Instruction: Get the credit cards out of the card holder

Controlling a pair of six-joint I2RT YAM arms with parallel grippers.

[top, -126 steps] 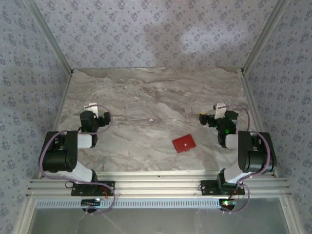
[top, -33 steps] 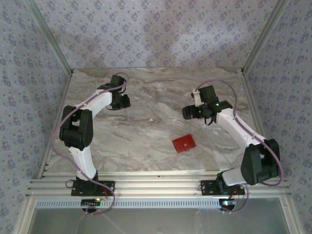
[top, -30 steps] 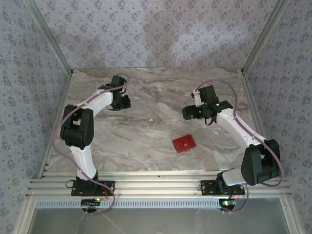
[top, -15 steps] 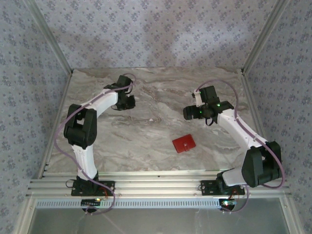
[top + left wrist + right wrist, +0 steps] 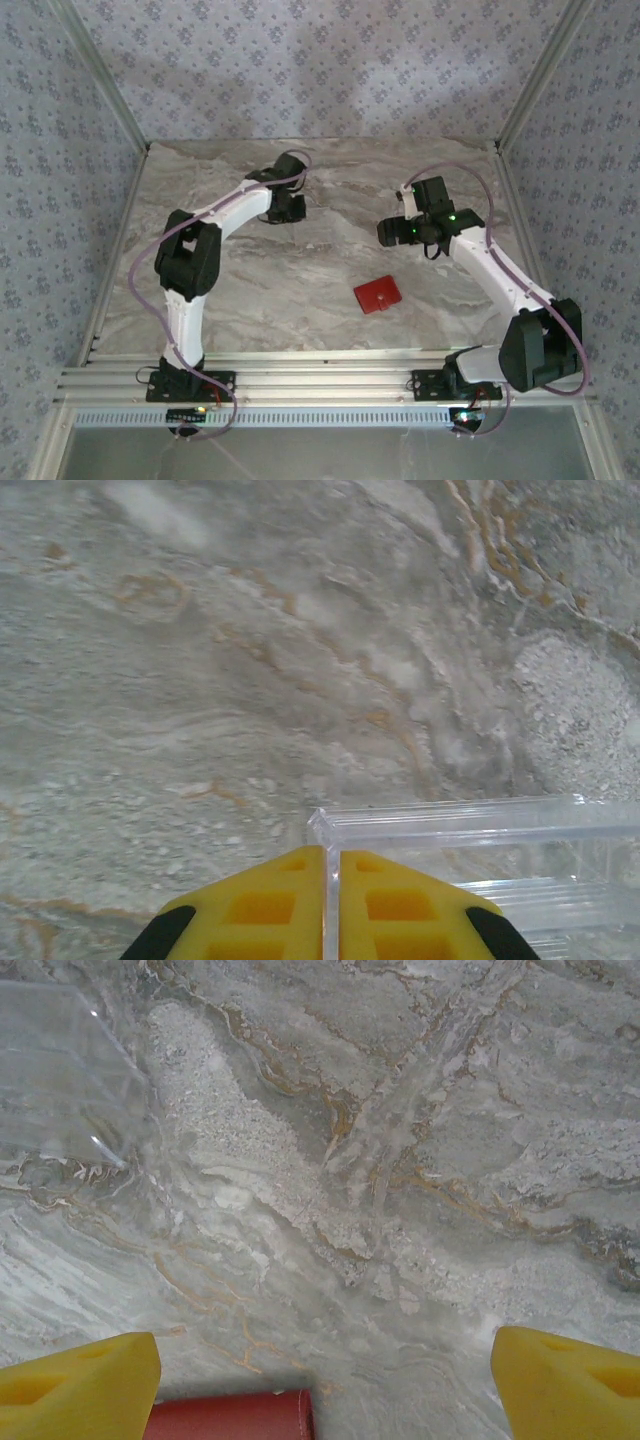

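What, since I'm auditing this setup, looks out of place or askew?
Nothing is spilled or damaged. The flat red card holder lies closed, at a slight angle; the left fingers pinch the wall of a clear plastic tray.

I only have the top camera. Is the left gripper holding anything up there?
Observer: Yes. In the left wrist view the left gripper is shut on the wall of a clear tray.
Operator: And the right gripper, open or shut?
Observer: Open. Its wrist view shows the right gripper with fingers wide apart, gripping nothing.
Operator: Where's the holder from there?
Observer: The holder shows as a red edge low between those fingers, flat on the table, untouched.
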